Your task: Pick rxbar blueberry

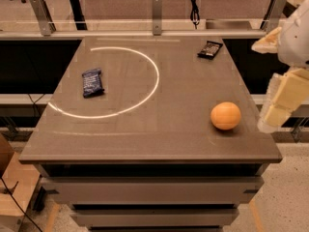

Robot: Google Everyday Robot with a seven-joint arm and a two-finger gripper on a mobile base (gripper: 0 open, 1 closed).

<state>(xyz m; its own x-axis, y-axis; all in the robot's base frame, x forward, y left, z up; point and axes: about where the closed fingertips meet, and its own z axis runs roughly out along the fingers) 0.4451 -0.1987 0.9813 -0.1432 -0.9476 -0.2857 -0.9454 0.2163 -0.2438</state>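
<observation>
The brown desk (145, 139) fills the view, and the orange (225, 115) near its front right corner serves as my marker. A thin white arc (155, 76) curves across the top, left of the orange and farther back.

My fingers (277, 112) hang just right of the orange, beyond the desk's right edge. They are parted wide, and I see nothing held in them.

The rxbar blueberry (92, 82) lies flat well left of the orange and a little farther back, inside the arc and touching nothing. Its long axis runs roughly front to back, with the far end leaning slightly left. That puts the bar almost straight across the desk from my fingers, with the orange between us.

I judge the reach must go leftward, over or behind the orange, and then close across the bar's short width. A black-brown bar (210, 49) rests well behind the orange and is not my target.
</observation>
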